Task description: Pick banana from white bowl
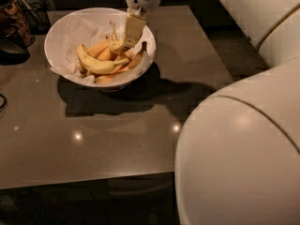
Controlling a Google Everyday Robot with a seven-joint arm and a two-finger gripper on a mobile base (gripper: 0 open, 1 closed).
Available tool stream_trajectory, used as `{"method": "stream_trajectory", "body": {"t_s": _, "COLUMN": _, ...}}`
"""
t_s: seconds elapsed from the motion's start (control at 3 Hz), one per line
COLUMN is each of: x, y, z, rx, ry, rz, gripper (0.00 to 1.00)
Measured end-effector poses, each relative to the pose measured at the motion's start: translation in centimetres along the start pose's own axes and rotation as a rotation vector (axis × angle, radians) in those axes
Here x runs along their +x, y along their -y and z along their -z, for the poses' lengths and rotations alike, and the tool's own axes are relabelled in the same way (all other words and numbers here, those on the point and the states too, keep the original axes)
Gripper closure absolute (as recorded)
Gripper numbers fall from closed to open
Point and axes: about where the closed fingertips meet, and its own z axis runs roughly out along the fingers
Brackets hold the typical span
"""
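The white bowl [63,36], lined with crumpled white paper, stands at the back left of the dark table [140,125]. Several yellow bananas lie in it. The largest banana [96,64] curves across the middle. A smaller banana [116,44] stands tilted with its stem pointing up. My gripper [130,34] hangs from the white wrist above the bowl's right side. Its tan tip touches this smaller banana. The grip itself is hidden.
My large white arm housing [243,158] fills the right and lower right of the view. Dark objects [14,27] stand at the table's far left edge. The table's front edge runs along the bottom.
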Motion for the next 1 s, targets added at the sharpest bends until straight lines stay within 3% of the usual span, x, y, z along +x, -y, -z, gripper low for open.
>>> {"method": "stream_trajectory", "body": {"t_s": 0.33, "x": -0.5, "y": -0.4, "z": 1.2, "rx": 0.025, "ry": 0.052, "rz": 0.015, "gripper": 1.0}}
{"method": "stream_trajectory", "body": {"t_s": 1.0, "x": -0.8, "y": -2.7, "z": 3.3, "rx": 0.027, "ry": 0.206, "rz": 0.085, "gripper": 1.0}}
